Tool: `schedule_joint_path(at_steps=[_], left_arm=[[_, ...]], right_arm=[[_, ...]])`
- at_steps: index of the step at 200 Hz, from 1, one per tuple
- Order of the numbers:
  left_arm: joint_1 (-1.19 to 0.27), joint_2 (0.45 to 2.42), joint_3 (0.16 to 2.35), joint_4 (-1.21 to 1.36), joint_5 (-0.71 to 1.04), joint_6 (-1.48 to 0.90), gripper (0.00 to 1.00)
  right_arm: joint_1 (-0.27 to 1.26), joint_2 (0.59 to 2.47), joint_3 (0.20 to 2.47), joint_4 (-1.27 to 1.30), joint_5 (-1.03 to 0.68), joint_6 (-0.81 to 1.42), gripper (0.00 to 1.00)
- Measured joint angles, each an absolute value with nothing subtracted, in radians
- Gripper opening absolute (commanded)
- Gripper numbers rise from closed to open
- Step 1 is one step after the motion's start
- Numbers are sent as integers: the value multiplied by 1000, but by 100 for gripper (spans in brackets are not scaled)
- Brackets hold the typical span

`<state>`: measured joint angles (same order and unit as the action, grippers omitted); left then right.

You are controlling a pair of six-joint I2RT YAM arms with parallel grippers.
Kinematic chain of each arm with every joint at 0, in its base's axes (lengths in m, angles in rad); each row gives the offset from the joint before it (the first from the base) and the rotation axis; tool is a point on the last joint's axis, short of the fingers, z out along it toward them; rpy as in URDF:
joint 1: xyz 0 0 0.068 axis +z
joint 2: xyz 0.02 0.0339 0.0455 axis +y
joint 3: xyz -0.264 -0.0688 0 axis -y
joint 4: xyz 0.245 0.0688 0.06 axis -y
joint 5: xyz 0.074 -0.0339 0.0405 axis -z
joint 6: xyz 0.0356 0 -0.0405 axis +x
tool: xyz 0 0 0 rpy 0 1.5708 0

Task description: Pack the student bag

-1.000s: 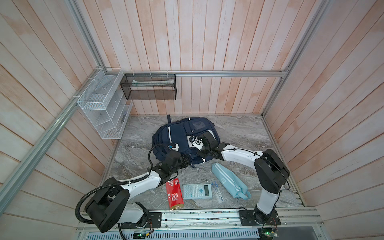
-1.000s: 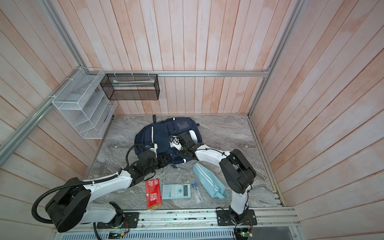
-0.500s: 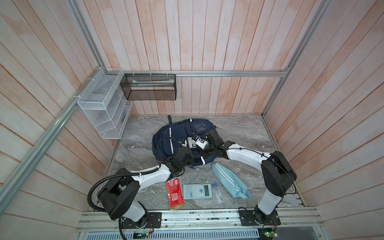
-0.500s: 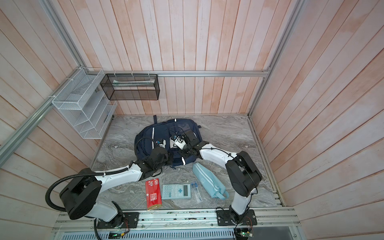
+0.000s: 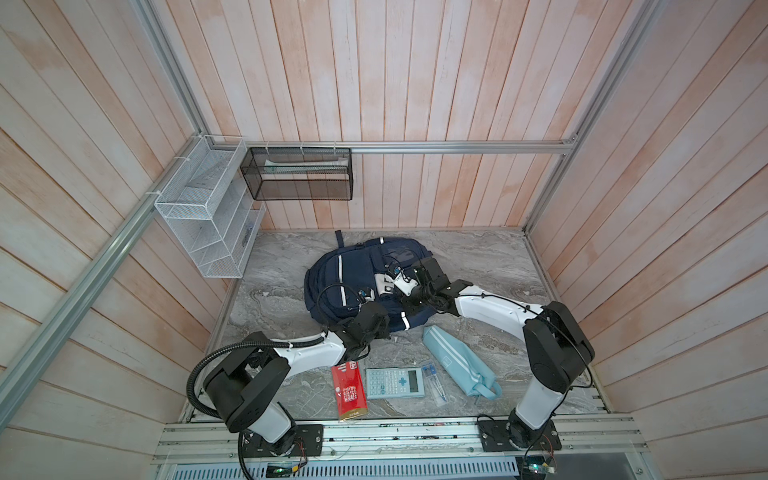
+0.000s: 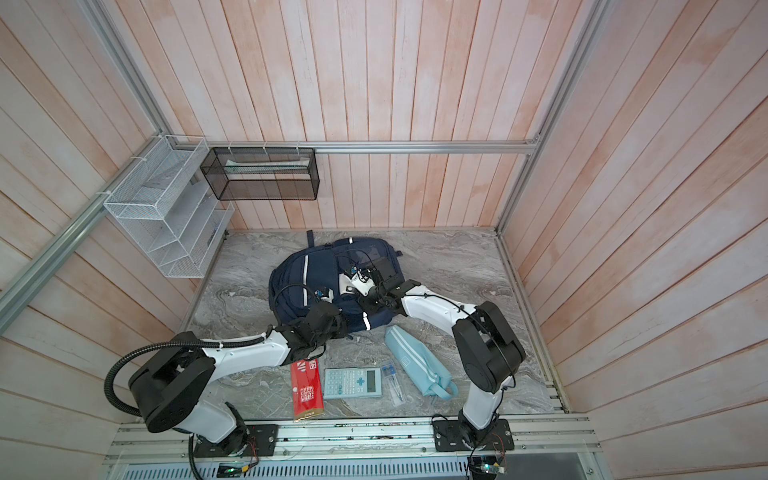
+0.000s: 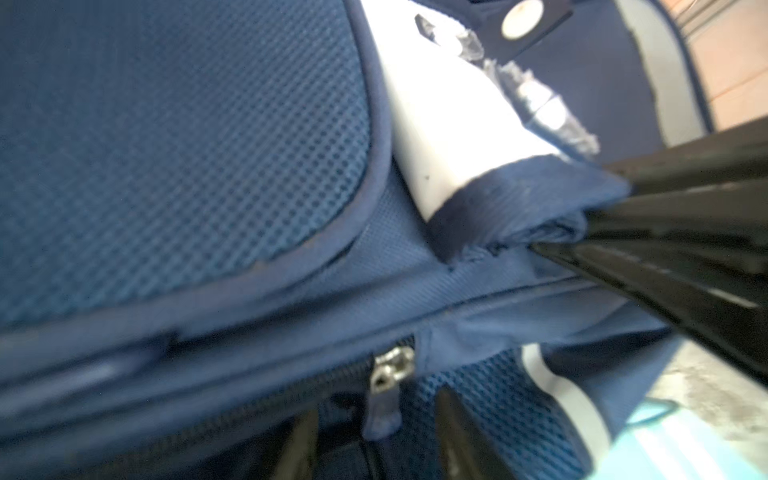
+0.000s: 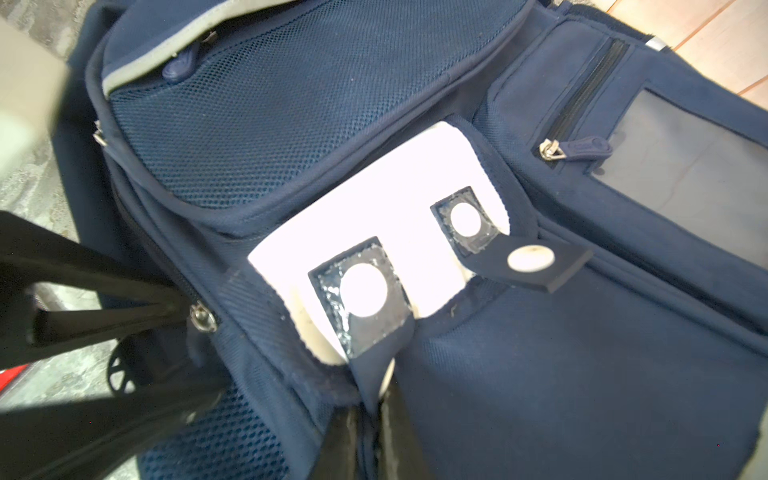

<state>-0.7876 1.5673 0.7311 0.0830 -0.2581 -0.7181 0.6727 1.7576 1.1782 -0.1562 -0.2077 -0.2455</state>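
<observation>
Pinching student bag (image 5: 353, 270) w/ right fingers (image 8: 340, 449) clamped tight; left fingers (image 7: 461, 436) are hanging apart, straddling its zip pull (image 7: 384, 409).

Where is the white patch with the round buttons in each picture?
Top views: the white patch lies in the middle of the student bag in both.
Left wrist: close and blurry, beside the mesh pocket.
Right wrist: in the middle, round studs showing.
Shared landmark: the navy student bag around it.
</observation>
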Motion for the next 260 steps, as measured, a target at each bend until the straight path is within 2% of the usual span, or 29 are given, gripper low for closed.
schedule_joint_path(at_steps=[33,60,134,137,147,153,168,178,213,233,260], left_arm=[[-786,1552,739,58,-265,-695,0],[-747,1486,732,12,-220,-677,0],[-511,1293,656,-115,-136,-601,0],[-503,1283,656,-120,-132,-599,0],[-490,1263,655,-120,-113,-591,0],[-489,1253,655,-117,-97,-587,0],[-485,1242,655,-116,-54,-590,0],[-485,1242,655,-113,-28,-595,0],[-515,1242,679,-135,19,-611,0],[-537,1242,698,-141,52,-623,0],[-546,1227,703,-162,81,-632,0]], right_arm=[[672,1741,1132,-115,-199,-239,0],[673,1722,1082,-68,-175,-230,0],[652,1705,1050,-18,-142,-205,0],[648,1703,1050,-19,-141,-202,5],[636,1700,1050,-20,-140,-197,31],[630,1695,1050,-24,-135,-187,42],[617,1675,1050,-36,-118,-170,61],[624,1654,1047,-42,-88,-152,66],[786,1535,1006,12,-59,-153,69],[877,1544,1010,80,-94,-172,67],[922,1687,1088,88,-88,-200,55]])
